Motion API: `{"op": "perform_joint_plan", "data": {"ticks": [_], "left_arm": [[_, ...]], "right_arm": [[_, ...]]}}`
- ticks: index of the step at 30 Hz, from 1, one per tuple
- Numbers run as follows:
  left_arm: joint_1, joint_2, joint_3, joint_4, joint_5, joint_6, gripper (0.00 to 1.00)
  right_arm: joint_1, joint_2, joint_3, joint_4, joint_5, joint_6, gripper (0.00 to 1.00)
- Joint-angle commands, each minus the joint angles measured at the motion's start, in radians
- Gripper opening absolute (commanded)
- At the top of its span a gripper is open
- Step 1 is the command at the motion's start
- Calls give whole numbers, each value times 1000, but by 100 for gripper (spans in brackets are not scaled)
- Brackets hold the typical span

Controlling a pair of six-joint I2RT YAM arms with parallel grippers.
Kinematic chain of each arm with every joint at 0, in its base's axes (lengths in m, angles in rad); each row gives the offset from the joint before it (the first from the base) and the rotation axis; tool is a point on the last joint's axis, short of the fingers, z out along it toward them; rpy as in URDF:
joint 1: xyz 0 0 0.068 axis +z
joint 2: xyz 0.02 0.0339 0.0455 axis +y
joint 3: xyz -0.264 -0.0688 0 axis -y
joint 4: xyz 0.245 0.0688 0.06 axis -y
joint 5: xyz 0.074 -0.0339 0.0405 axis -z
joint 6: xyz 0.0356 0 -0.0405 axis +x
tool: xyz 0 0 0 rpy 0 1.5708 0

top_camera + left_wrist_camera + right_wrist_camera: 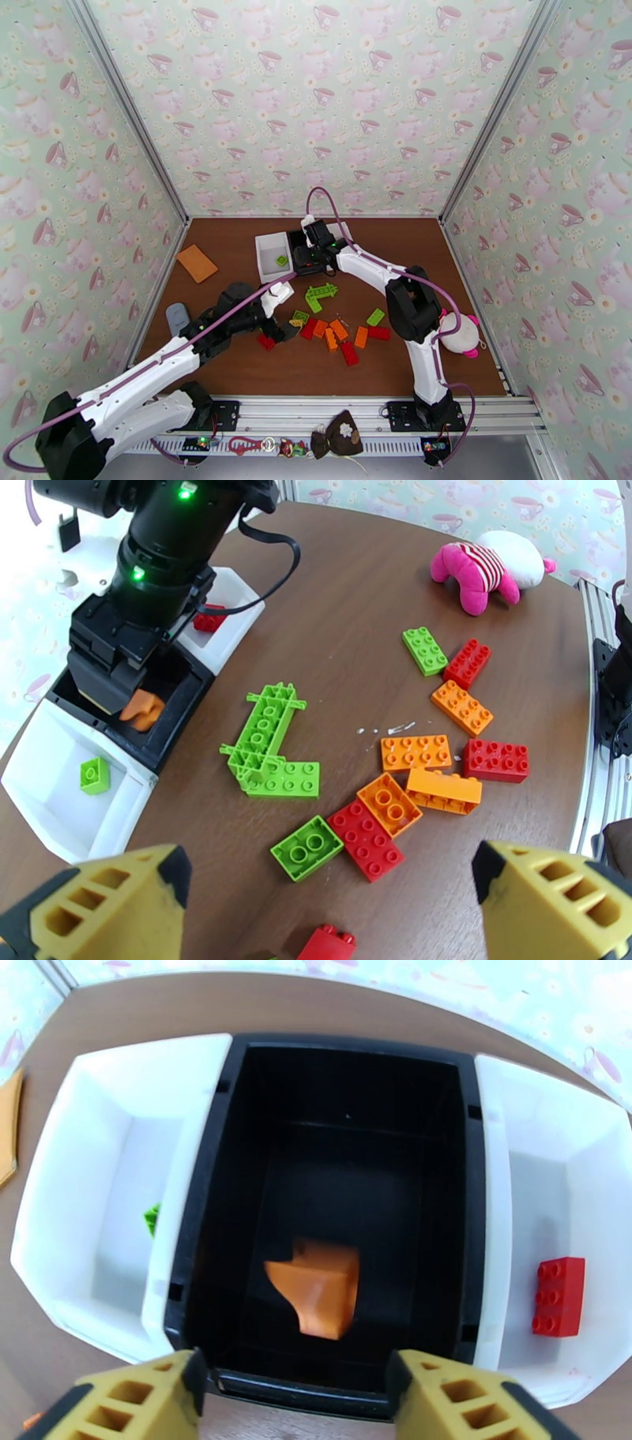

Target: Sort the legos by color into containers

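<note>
The black bin [345,1045] is a matt plastic box with straight walls and squared corners. On its floor lies one glossy orange piece [316,1288] with a stepped outline. Touching its left wall is the left white bin [95,1118], shiny with chamfered corners, holding a small lime brick [94,775]. Touching its right wall is the right white bin [553,1157], with a studded red brick [559,1295] on its floor. The right gripper [296,1378] hovers directly above the black bin, its ribbed yellow fingers spread wide and empty.

Nearer than the black bin, the loose legos [416,752] lie scattered: hard, shiny, round-studded blocks in red, orange and lime, several touching. Among them is a lime L-shaped assembly [268,744] with an open lattice face. The left gripper [328,875] hangs over the near edge of that scatter, jaws wide apart, gripping nothing.

The table [355,598] is dark brown and smooth with a faint sheen and a few white flecks. A soft pink-and-white plush toy [490,563] lies well to the near right of the black bin. A flat orange card [197,263] lies to its left, beyond the left white bin, and a rounded grey-blue oblong [178,317] to its near left. The walls wear pale green teacup wallpaper [316,95], with aluminium rails [133,118] at the corners
</note>
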Motion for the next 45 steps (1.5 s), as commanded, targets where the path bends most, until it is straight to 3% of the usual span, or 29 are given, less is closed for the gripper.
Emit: {"op": "perform_joint_plan", "data": {"ticks": [1,6,15,20,27,35,45], "left_arm": [[1,-17,-5,-34,31,3,100],[-10,-33,17,-64,35,-10,100],[-33,51,128,-133,0,-46,100],[-39,130,191,-152,-52,-92,100],[-84,165,142,-22,-33,0,100],[-96,170,149,-3,27,89,100],[-125,150,115,1,87,122,100]], "right_arm": [[-2,-142,-92,52,-15,10,76],[-2,-304,-302,81,16,63,86],[0,-583,-572,-51,28,172,96],[0,-736,-678,-191,55,201,97],[-5,-864,-831,-239,241,332,94],[-24,-806,-866,-235,359,524,92],[-41,-672,-882,-198,338,597,91]]}}
